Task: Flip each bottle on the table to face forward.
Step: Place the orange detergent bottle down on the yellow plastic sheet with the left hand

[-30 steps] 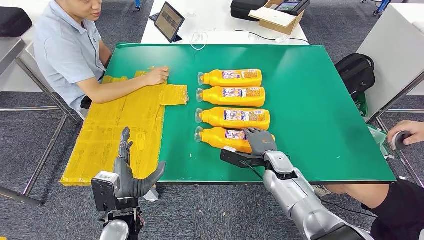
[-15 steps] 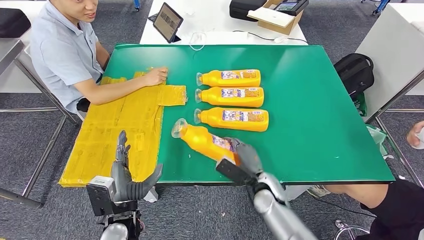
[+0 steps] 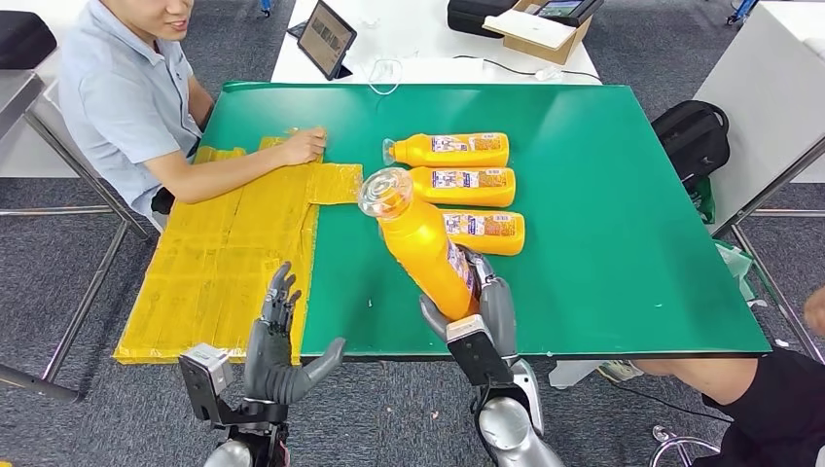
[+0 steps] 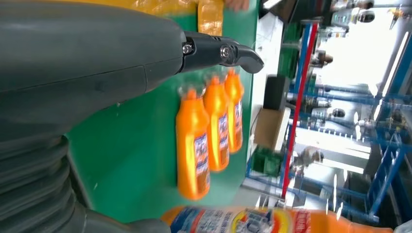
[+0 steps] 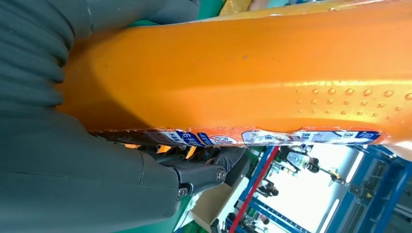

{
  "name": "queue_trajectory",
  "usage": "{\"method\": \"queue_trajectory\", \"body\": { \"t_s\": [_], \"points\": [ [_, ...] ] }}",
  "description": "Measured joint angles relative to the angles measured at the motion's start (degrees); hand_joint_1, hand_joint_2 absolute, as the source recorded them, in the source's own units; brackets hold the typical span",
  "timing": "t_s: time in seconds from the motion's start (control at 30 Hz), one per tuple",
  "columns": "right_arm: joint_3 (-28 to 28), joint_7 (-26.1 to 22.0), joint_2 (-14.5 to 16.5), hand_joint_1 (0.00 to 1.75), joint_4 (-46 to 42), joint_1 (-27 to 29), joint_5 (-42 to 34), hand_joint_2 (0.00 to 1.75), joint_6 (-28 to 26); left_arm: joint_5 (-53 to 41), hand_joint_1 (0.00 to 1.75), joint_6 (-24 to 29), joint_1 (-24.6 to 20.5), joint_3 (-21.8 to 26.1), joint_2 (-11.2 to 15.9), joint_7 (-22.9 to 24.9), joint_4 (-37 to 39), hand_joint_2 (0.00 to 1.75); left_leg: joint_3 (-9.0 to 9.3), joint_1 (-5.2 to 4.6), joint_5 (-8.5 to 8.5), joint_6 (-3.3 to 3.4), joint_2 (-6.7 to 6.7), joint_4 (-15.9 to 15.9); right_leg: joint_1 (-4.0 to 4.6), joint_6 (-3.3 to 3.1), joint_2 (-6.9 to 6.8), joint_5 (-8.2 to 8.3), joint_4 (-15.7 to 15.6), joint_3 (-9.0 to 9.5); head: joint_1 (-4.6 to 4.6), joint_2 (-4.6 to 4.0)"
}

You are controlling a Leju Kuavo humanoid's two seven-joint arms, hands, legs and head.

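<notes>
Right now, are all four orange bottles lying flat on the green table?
No, three bottles lie flat, but the right hand holds the fourth bottle up, tilted.

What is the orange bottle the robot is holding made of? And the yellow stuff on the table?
The held bottle looks like glossy orange plastic: smooth, shiny highlights, a clear cap, a printed paper or film label. The yellow sheets look like thin crinkly plastic film, wrinkled and slightly shiny, though I can't be sure.

A green tabletop stands on grey carpet floor. Beyond its far edge is a white table carrying a tablet and a cardboard box. A black backpack lies on the floor off the right edge.
</notes>
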Motion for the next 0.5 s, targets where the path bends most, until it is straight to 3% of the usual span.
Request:
{"method": "queue_trajectory", "body": {
  "t_s": [0.17, 0.5],
  "points": [
    [1.05, -0.09, 0.35, 1.75, -0.17, -0.03, 2.25, 1.75, 2.22, 2.93, 0.0, -4.74, 0.26, -2.21, 0.9, 0.24, 0.44, 1.75, -0.03, 0.01, 0.0, 0.0, 0.0, -0.01, 0.03, 0.0, 0.0, 0.0, 0.01, -0.01, 0.0, 0.0],
    [8.44, 1.08, 2.29, 1.75, 3.0, -2.2, 5.76, 1.75, 2.58, 7.3, 0.0, -6.55, -1.22, -3.71, 1.27, 0.92, 0.8, 1.75, -0.04, 0.03, 0.03, -0.02, 0.01, -0.01, 0.03, -0.01, -0.01, 0.0, 0.02, -0.03, 0.0, 0.0]
  ]
}}
